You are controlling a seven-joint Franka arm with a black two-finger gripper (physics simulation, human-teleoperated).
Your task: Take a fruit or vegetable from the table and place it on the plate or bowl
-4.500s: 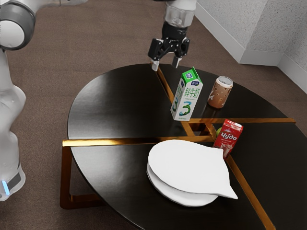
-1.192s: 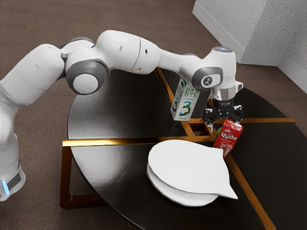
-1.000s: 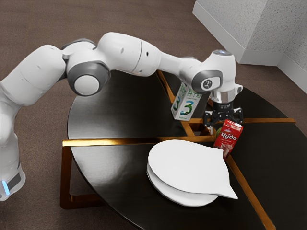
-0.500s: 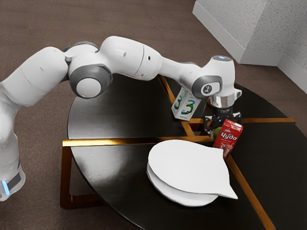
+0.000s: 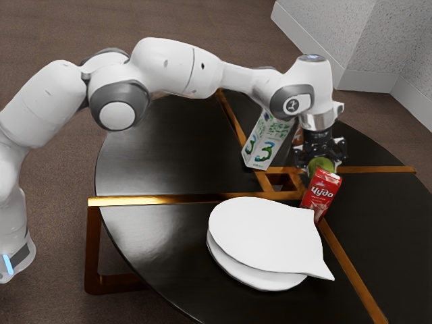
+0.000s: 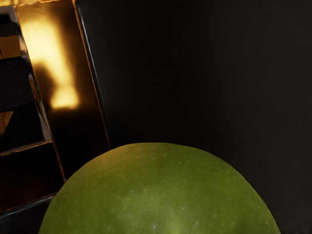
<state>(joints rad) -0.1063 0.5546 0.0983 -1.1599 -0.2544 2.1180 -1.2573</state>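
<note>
My gripper (image 5: 322,160) has both fingers closed on the green apple (image 5: 322,165), right of centre in the exterior frame, just above the red carton (image 5: 320,194). I judge the pick done; still to do: carry it lower left to the white plate (image 5: 263,243) and let go

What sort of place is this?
Probably a simulated living room: round black table with gold inlay, brown carpet, white wall with baseboard. The gripper grips a green apple there.

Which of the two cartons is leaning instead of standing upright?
The green-and-white milk carton marked 3, tipped under the arm; the red juice carton below the pincer holding the green apple stands upright.
</note>
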